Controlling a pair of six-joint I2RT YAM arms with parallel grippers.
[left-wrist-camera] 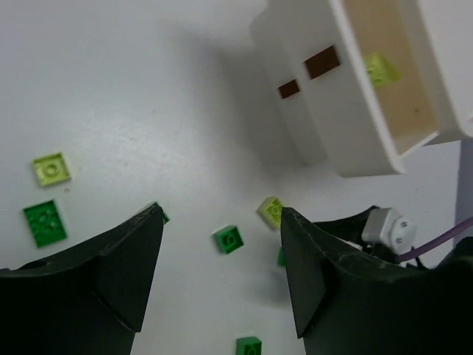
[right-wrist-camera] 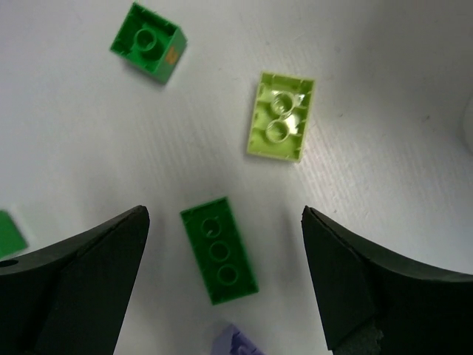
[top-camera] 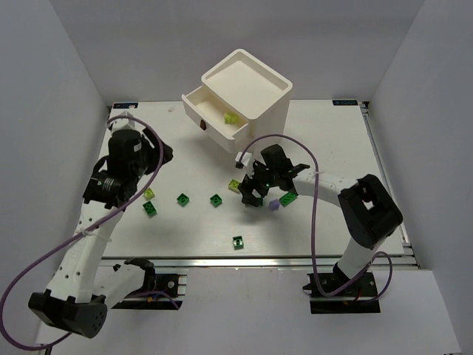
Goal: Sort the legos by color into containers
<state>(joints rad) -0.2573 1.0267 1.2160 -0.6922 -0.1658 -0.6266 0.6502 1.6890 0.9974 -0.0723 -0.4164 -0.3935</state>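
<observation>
White table point(top-camera: 332, 148), scattered legos point(top-camera: 216, 200), open drawer point(top-camera: 194, 111)

Left arm point(top-camera: 87, 240): mine, rising from the near-left base, bent, wrist turned toward the centre.
Left gripper point(left-wrist-camera: 220, 213): fingers spread wide, nothing between them.
Right arm point(top-camera: 368, 211): mine, folded at the elbow, forearm reaching left.
Right gripper point(right-wrist-camera: 225, 214): pointed downward, fingers wide apart, holding nothing.
</observation>
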